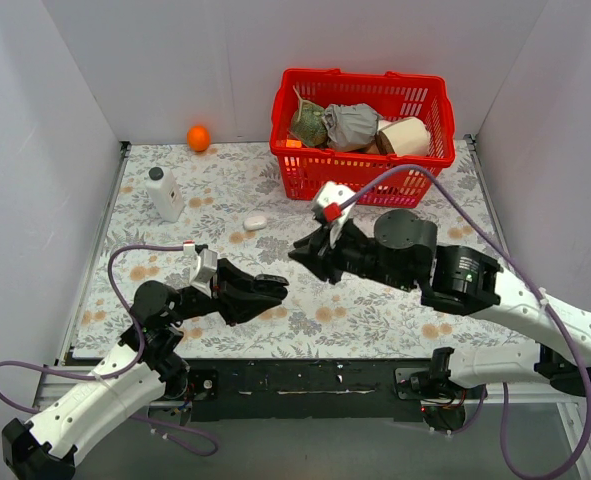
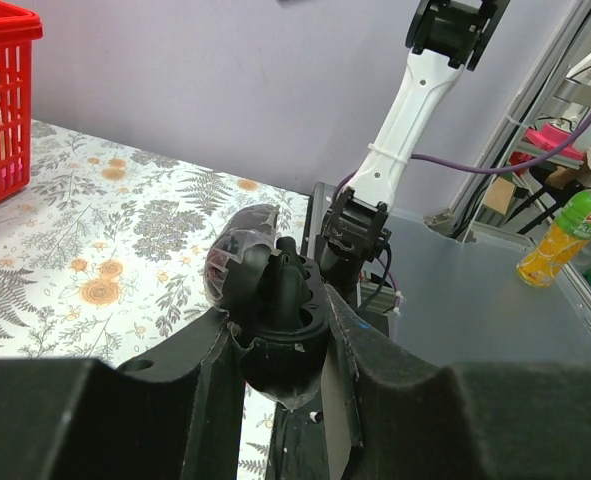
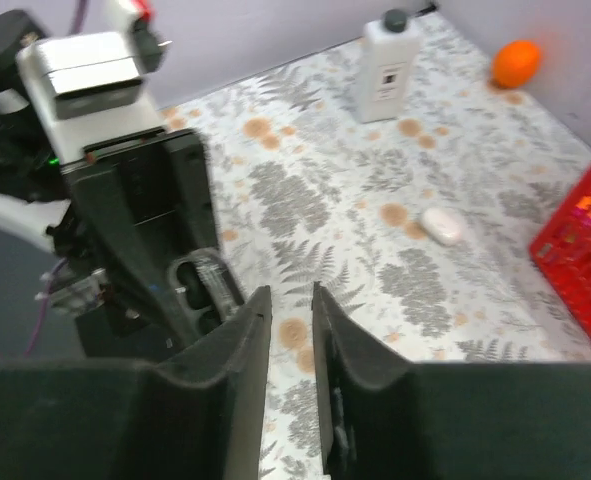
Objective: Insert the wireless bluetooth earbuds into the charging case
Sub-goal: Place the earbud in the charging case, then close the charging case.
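Observation:
My left gripper is shut on a black charging case with its clear smoky lid hinged open. In the left wrist view, one glossy black earbud stands up in the case's tray between my fingers. The other earbud is not visible. The case also shows in the right wrist view, just left of my right gripper. The right gripper hovers beside the case; its jaws stand a narrow gap apart with only tablecloth showing between them.
A small white pebble-shaped case lies on the floral cloth behind the grippers. A white bottle stands at back left, an orange at the back wall. A red basket of items stands at back right.

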Tool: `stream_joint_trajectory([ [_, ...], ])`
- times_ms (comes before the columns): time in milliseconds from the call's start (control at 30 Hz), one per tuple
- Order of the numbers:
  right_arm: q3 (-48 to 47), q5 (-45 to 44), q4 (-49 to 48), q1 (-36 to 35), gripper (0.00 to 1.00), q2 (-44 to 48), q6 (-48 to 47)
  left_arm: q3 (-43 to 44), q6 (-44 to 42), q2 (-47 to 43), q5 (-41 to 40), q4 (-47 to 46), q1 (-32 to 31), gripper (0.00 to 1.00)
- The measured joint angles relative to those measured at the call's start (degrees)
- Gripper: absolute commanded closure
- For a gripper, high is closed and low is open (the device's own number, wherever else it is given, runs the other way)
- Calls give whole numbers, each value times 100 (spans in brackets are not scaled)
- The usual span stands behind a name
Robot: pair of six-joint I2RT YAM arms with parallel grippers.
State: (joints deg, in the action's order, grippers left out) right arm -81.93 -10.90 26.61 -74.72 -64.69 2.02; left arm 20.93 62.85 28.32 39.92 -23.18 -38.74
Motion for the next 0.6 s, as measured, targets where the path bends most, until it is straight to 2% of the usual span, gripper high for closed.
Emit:
stream_joint_trajectory([
  [100, -7, -133, -11, 376, 94, 127, 170, -9, 0, -26, 4, 0, 0, 100],
  [200, -2, -109, 17, 597, 97, -35, 302, -22, -2, -37, 9, 2, 0, 100],
  [600, 83, 911, 236, 601, 99, -654, 376, -22, -2, -35, 15, 0, 0, 100],
])
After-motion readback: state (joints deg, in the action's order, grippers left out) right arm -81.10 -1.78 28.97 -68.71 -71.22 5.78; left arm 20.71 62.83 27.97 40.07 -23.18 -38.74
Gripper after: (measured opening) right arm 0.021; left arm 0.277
